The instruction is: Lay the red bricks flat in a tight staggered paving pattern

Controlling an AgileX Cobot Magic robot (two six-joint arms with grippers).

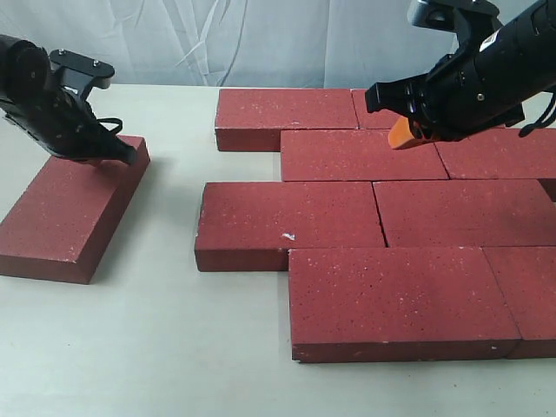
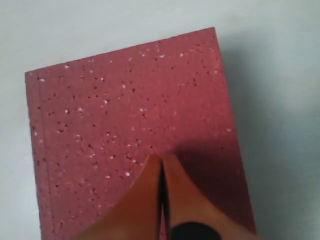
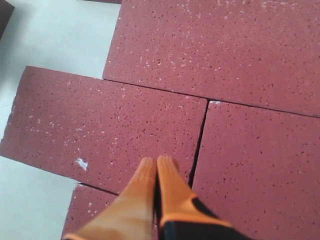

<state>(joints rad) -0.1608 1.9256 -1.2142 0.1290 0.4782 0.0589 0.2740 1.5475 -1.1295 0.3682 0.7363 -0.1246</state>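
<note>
Several red bricks (image 1: 373, 217) lie flat in staggered rows on the right of the table; one of them (image 1: 287, 224) carries a small white chip mark (image 3: 81, 163). One loose red brick (image 1: 74, 208) lies apart at the left, angled. My left gripper (image 2: 161, 159) is shut, empty, its orange tips resting over that loose brick (image 2: 135, 125). My right gripper (image 3: 157, 161) is shut and empty, hovering above the paved bricks near a seam between two of them (image 3: 199, 142); from outside only its orange tip (image 1: 405, 135) shows, over the back rows.
A pale tabletop (image 1: 165, 347) surrounds the bricks, with a wrinkled white backdrop (image 1: 261, 39) behind. A gap of bare table separates the loose brick from the paved group. The right-hand bricks run out of view at the right edge.
</note>
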